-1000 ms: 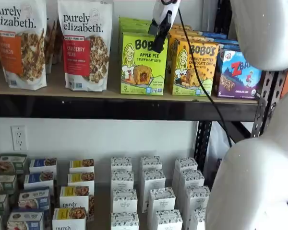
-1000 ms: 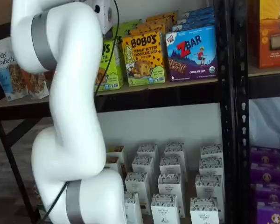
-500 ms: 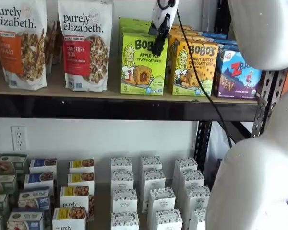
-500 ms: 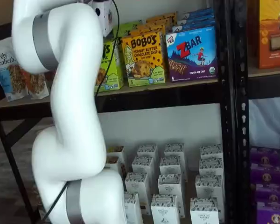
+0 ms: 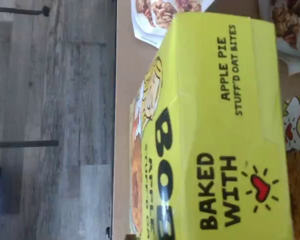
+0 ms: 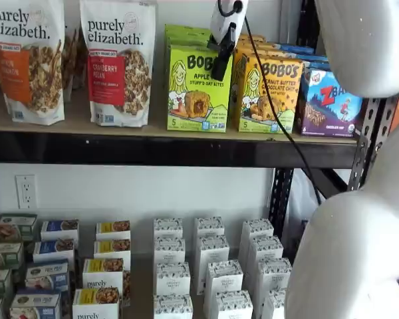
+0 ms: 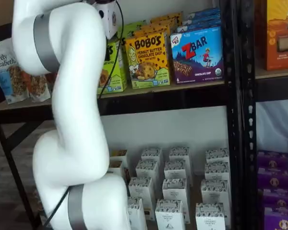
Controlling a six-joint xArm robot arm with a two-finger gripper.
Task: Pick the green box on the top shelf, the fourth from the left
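Observation:
The green box (image 6: 194, 90) stands upright at the front of the top shelf (image 6: 153, 150), lime green with black "BOBO'S APPLE PIE" lettering. More green boxes stand in a row behind it. My gripper (image 6: 221, 69) hangs from the view's top edge over the box's upper right corner. Only one black finger (image 6: 224, 56) shows, side-on, so I cannot tell whether the jaws are open or shut. The wrist view is filled by the green box (image 5: 215, 130) seen close from above. In a shelf view my white arm hides most of the green box (image 7: 115, 67).
Two purely elizabeth bags (image 6: 118, 60) stand left of the green box. A yellow-orange Bobo's box (image 6: 269, 93) stands tight against its right side, then a ZBar box (image 6: 329, 103). A black cable (image 6: 272, 100) hangs from the gripper. Small white cartons (image 6: 209, 266) fill the lower surface.
The gripper has shifted slightly down along the green box's upper right corner. The box has not moved.

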